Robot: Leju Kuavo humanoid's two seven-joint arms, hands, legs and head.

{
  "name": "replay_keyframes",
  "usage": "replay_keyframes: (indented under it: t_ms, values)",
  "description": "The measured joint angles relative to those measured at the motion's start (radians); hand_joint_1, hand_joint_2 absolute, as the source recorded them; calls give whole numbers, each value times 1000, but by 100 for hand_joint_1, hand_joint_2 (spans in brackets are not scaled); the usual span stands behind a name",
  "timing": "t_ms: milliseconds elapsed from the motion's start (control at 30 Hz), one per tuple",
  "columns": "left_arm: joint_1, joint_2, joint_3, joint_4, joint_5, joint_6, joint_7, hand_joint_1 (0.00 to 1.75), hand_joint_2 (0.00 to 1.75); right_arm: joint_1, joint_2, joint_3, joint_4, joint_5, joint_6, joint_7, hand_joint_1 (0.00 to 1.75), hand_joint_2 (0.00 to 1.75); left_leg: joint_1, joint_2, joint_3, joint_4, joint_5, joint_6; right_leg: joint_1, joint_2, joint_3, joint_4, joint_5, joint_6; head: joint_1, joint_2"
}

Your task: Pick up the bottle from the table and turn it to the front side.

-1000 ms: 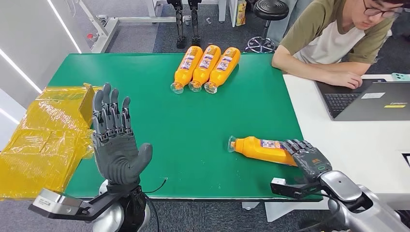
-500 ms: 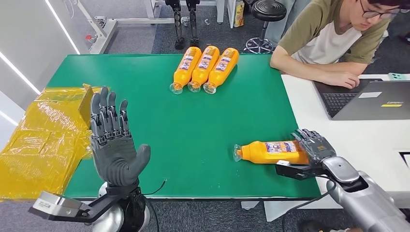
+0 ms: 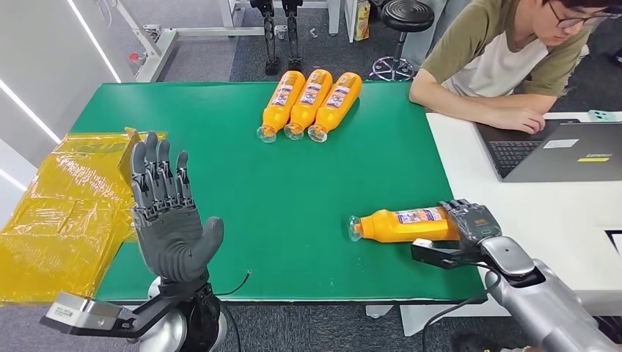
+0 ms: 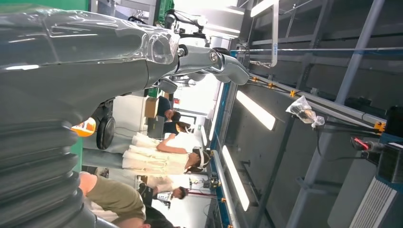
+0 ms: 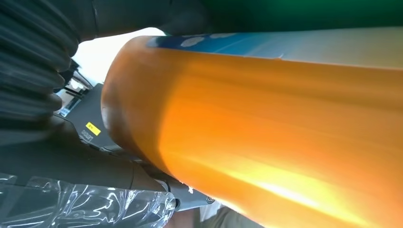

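Bottle [image 3: 402,224] now swung level, label up, in right hand [image 3: 470,223].

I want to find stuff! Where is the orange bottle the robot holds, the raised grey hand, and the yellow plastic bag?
orange plastic bottle [image 3: 402,224], head view, on its body.
left hand [image 3: 167,227], head view, on its palm.
yellow plastic bag [image 3: 62,213], head view, on its middle.

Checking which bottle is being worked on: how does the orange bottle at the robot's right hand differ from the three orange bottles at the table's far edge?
The orange plastic bottle near the table's front edge lies alone, crosswise, its base gripped by the right hand. The three orange plastic bottles lie side by side, untouched, caps pointing toward the robot. All share orange bodies, clear caps and labels showing upward.
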Motion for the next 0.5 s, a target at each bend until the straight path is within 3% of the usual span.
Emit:
replay_keyframes:
  t_ms: [500]
  values:
    - [4, 0, 3, -1, -1, -4, 0, 0, 175, 58, 42, -14, -87, -12, -64, 21, 175, 175, 0, -1, -4, -1, -1, -1, 1, -1, -4, 0, -2, -1, 0, 0]
